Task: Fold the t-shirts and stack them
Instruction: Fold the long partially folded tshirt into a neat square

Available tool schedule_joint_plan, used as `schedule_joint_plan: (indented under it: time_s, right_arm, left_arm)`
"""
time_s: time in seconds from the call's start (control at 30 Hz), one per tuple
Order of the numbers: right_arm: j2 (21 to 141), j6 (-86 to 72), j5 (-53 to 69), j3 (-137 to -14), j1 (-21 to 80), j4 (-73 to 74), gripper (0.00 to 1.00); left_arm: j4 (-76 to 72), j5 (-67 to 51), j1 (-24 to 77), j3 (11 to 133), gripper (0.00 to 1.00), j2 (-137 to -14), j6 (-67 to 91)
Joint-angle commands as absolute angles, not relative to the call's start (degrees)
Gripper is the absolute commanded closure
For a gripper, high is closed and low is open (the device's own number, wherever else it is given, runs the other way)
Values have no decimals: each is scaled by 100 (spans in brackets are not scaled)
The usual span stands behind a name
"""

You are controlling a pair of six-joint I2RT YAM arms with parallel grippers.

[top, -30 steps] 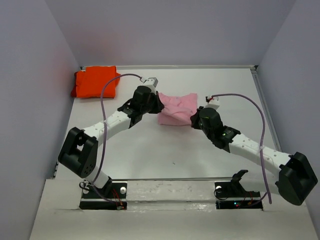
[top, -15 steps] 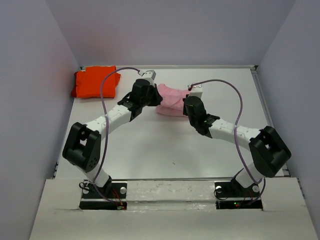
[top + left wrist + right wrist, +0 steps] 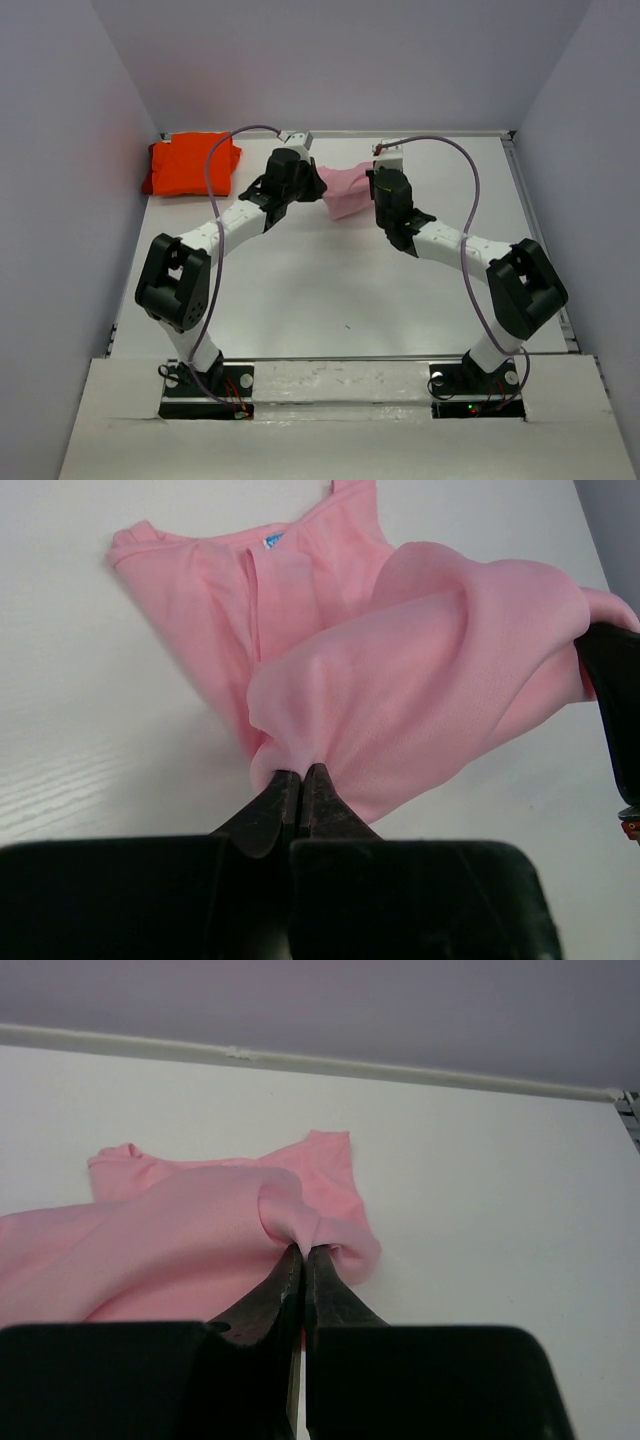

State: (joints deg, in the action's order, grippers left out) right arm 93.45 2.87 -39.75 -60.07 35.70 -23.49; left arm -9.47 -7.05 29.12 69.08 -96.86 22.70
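Between the two grippers, toward the far side of the table, the pink t-shirt sits bunched, part flat on the surface and part raised. Left gripper is pinched tight on a fold at its left side. Right gripper is pinched tight on a fold at its right side. Orange t-shirt lies folded in the far left corner, well apart from both.

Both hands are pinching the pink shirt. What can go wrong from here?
The left hand and right hand each pinch only a small bunch of the soft light pink cloth t-shirt; it may slip out. The cloth hangs bunched between them, so the fold may land wrinkled.
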Motion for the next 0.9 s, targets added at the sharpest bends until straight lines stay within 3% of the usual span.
schedule_joint_plan:
  time_s: [0.0, 0.57, 0.87]
  right_arm:
    - [9509, 659, -4263, -6398, 3437, -2997, 100]
    - [7788, -1880, -3612, -4475, 3867, -950, 100]
    - [6197, -3268, -3779, -3560, 5140, 473, 100]
  left_arm:
    - [-1116, -721, 2751, 7373, 100, -9799, 2057]
    - [-1380, -835, 3269, 5644, 100, -8694, 2478]
    - [-1811, -388, 4244, 3754, 100, -7200, 3278]
